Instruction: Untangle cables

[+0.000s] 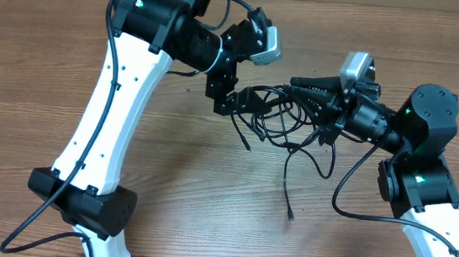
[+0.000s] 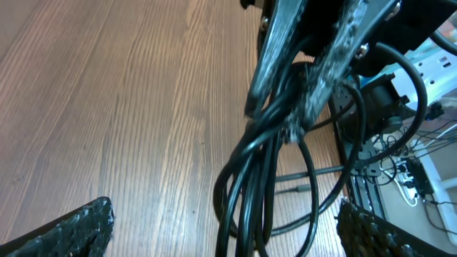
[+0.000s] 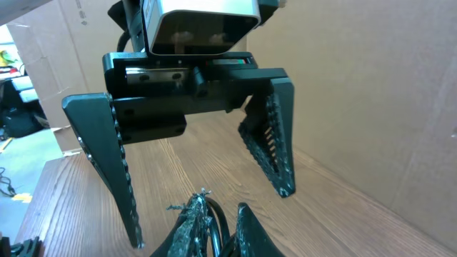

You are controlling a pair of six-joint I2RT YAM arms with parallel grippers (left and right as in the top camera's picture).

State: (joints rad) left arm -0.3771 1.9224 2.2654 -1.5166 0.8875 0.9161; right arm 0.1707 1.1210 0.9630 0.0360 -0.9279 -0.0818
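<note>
Right gripper (image 3: 220, 214) sits at the bottom of its own wrist view, fingertips pressed together on a few strands of the cables (image 2: 250, 178). The left wrist view shows the same pinch, with the bundle hanging below those tips in long loops.

Left arm (image 1: 122, 101) rises from its base and bends across toward the right hand, wrist turned so the left gripper (image 1: 232, 97) faces it head-on. Its fingers (image 3: 275, 143) are spread wide. The loops hang within that open span, apparently untouched.

Right arm (image 1: 417, 176) is folded shorter, with its forearm roughly level and aimed at the left hand. The tangle sags from between the two hands toward the table (image 1: 42, 60). One loose tail trails away below the right hand to a small plug (image 1: 289, 215).

This looks like the moment for a second grab, so that the two hands can draw the knot apart. It would go best if the left hand closed on one strand or one loop just beside the right hand's pinch, rather than the whole bundle. Catching everything would likely only tighten the snarl. The right hand should hold firm, and the pull should be slow and directly away from it, easing off if the loops cinch instead of sliding.
</note>
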